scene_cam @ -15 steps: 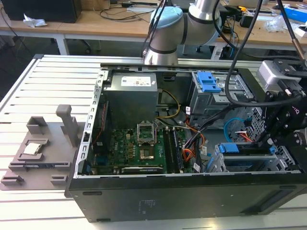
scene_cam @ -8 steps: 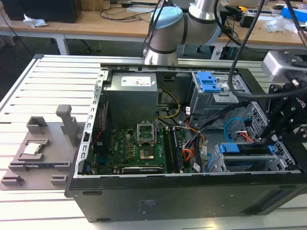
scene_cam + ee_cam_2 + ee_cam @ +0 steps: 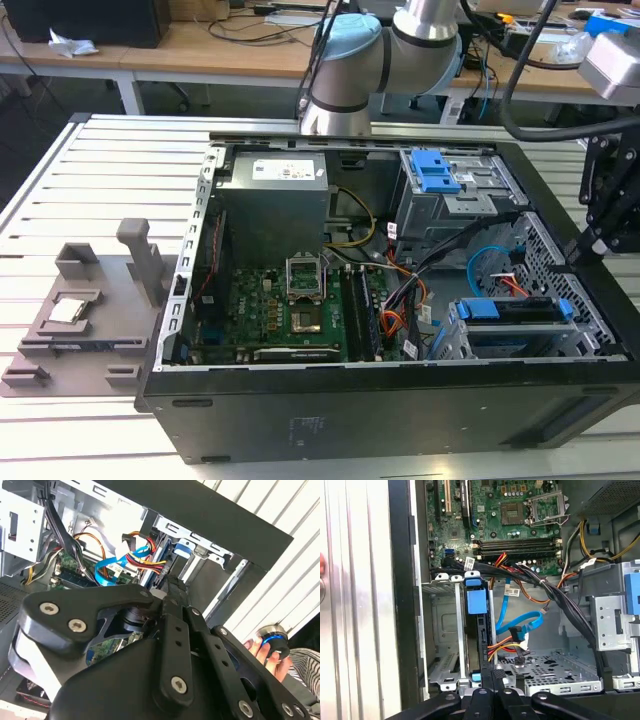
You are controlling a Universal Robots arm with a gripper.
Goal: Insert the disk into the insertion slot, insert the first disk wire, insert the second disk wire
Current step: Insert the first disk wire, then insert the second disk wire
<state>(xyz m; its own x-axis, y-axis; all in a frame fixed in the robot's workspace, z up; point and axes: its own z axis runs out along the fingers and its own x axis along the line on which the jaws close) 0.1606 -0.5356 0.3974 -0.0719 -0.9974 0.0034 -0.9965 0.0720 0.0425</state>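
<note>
The disk point(image 3: 530, 311), in its blue frame, lies inside the insertion slot point(image 3: 468, 342), the low silver cage at the case's front corner on the exterior view's right. In the first wrist view the disk point(image 3: 481, 645) stands edge-on between the cage walls point(image 3: 445, 625). The second disk wire point(image 3: 483, 262) point(image 3: 522, 622) loops loose beside it, with its plug hanging free. The first disk wire point(image 3: 515, 287) point(image 3: 501, 647) lies close by. My gripper point(image 3: 583, 252) point(image 3: 496, 674) hovers over the case's edge just past the disk's end. It is shut and holds nothing.
A taller grey bay with blue latches point(image 3: 440, 180), the power supply point(image 3: 275, 195) and the motherboard point(image 3: 290, 300) fill the case. A thick black cable bundle point(image 3: 560, 600) crosses beside the cage. A grey fixture point(image 3: 90, 300) sits on the slatted table. A person's hand point(image 3: 262, 652) holds a blue-ringed knob.
</note>
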